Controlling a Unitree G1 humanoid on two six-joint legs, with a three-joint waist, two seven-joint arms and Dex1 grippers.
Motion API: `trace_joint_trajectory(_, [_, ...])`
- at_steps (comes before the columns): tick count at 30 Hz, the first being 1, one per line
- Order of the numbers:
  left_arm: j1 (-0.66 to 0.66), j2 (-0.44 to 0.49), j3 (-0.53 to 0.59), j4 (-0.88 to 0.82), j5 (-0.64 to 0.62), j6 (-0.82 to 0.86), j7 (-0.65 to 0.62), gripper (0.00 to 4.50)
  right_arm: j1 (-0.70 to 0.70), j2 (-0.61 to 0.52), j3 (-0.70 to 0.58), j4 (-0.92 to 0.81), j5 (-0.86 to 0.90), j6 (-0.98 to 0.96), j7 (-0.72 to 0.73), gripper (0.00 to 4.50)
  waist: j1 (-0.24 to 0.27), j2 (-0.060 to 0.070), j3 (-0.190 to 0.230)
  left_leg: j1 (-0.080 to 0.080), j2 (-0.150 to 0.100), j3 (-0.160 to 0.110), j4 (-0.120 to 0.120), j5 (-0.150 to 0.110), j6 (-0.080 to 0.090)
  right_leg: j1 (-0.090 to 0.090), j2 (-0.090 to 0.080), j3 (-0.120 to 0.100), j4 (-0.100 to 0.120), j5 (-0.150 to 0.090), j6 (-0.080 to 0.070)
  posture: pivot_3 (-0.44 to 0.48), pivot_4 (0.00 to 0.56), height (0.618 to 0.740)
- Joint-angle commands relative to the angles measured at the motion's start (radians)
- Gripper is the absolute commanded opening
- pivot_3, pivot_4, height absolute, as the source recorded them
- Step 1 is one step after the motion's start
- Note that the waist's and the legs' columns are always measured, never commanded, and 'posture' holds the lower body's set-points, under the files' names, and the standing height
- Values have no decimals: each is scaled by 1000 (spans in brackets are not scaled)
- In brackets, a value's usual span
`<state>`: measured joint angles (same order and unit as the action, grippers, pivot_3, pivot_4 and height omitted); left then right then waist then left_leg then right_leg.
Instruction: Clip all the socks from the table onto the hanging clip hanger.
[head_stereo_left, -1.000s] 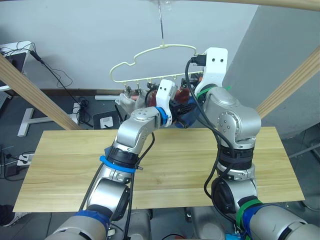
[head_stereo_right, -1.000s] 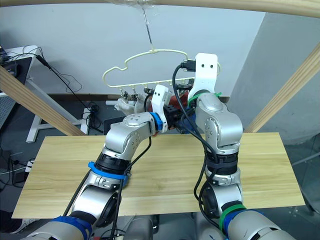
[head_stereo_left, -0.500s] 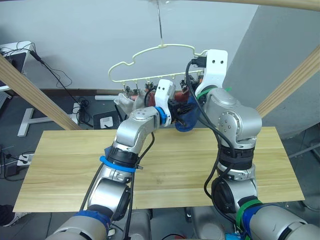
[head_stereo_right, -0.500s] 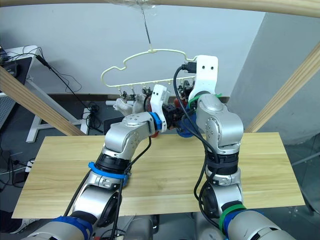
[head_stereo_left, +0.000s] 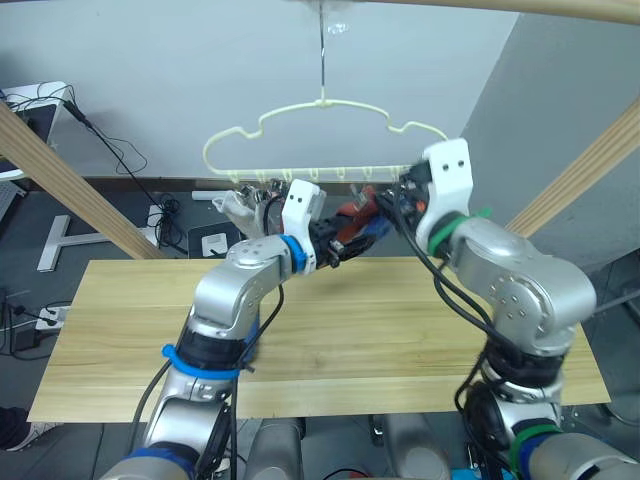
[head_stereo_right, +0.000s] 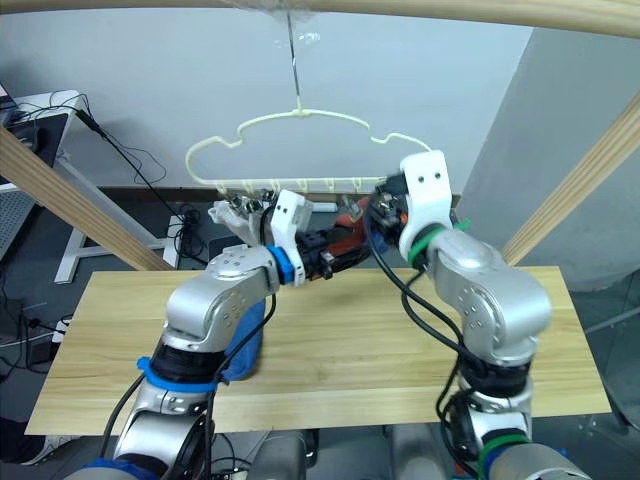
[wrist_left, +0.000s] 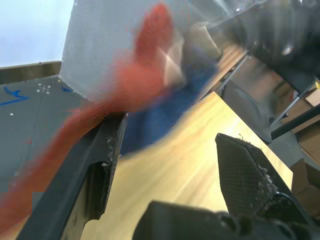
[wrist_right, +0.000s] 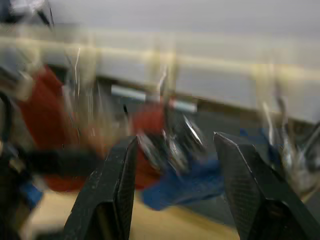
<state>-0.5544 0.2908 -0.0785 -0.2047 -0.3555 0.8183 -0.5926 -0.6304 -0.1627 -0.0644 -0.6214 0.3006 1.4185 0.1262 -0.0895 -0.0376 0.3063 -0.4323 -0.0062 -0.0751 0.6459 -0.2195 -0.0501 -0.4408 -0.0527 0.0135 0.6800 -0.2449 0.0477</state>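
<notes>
The pale yellow clip hanger (head_stereo_left: 322, 103) hangs from the wooden beam above the table's (head_stereo_left: 400, 330) far edge. Clipped to it are a light grey sock (head_stereo_left: 236, 205) on the left, rust-red socks (wrist_right: 47, 107) in the middle and a blue sock (wrist_right: 192, 182) beside them. My left gripper (wrist_left: 170, 150) is open just below the red sock (wrist_left: 145, 75), with a blue sock still at its fingertips. My right gripper (wrist_right: 175, 165) is open too, facing the clips from the right. Another blue sock (head_stereo_right: 248, 340) lies on the table, partly hidden under my left forearm.
Slanted wooden beams (head_stereo_left: 60, 180) stand at both sides of the table. Behind the table are a grey floor with cables (head_stereo_left: 150, 215) and a white wall. Bare tabletop stretches across the middle and right.
Both grippers have opened but are still close to the hanger's clips. The right arm has swung right and lower. The hanger has turned and the socks are still close about the grippers' fingers.
</notes>
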Motion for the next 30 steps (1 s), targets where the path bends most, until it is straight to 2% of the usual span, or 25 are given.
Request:
trace_joint_trajectory(1, [42, 22, 22, -98, -30, 21, 12, 3248, 28, -46, -13, -79, 30, 19, 36, 2463, 0, 0, 0, 0, 0, 0, 0, 0, 0, 0, 0, 0, 0, 0, 0, -165, 281, 740])
trace_joint_trajectory(8, [223, 77, 90, -235, -60, 19, 43, 3248, 117, -86, -14, -118, 34, -56, 59, 2463, -11, 0, 0, 0, 1, 0, 0, 0, 0, 0, 1, 0, 0, 0, 0, -174, 258, 740])
trace_joint_trajectory(13, [383, 76, 183, -324, -19, -220, 59, 3248, 316, -173, 11, -237, 66, -240, 162, 2463, -5, 0, -1, 0, 1, 1, -1, 0, 0, 0, 0, 0, -1, 0, 0, -168, 247, 740])
trace_joint_trajectory(16, [521, 84, 263, -378, -52, -226, 76, 3248, 514, -224, 24, -266, 34, -386, 198, 2463, 0, 0, -5, 0, 0, 1, 0, 0, 0, 0, -1, 1, -1, 0, 0, -163, 240, 740])
trace_joint_trajectory(19, [686, 51, 339, -419, -31, -311, 121, 3248, 714, -246, 44, -235, -37, -620, 215, 2463, -1, 0, -10, 2, 1, 2, -1, 0, 0, 1, -1, 1, -2, 0, 0, -147, 228, 740])
trace_joint_trajectory(21, [749, 40, 365, -421, -46, -322, 133, 3248, 786, -245, 50, -202, -56, -714, 223, 2463, 0, 0, -10, 2, 1, 2, -1, 0, 0, 1, 0, 1, -2, 0, 0, -147, 228, 740])
trace_joint_trajectory(23, [809, 32, 365, -413, -5, -377, 153, 3248, 853, -236, 50, -153, -81, -824, 229, 2463, 3, 0, -16, 2, 1, 2, 0, 2, 2, 2, 0, 1, -2, -2, 4, -139, 221, 740])
trace_joint_trajectory(26, [877, -4, 370, -389, 23, -469, 176, 3248, 899, -232, 50, -107, -98, -924, 239, 2463, 4, -1, -27, 6, 1, 4, 0, 3, 4, 6, 0, 1, -3, -2, 1, -131, 218, 740])
trace_joint_trajectory(28, [923, -36, 365, -380, 41, -534, 192, 3248, 917, -224, 48, -88, -103, -976, 242, 2463, 4, -1, -28, 15, 5, 4, 0, 3, 4, 17, -1, 1, -8, -1, -1, -131, 218, 740])
trace_joint_trajectory(30, [977, -70, 355, -376, 65, -598, 205, 3248, 935, -222, 46, -72, -109, -1019, 245, 2463, 3, 2, -33, 16, 16, 6, -1, 0, -1, 21, -1, 1, -17, -1, -2, -125, 213, 740])
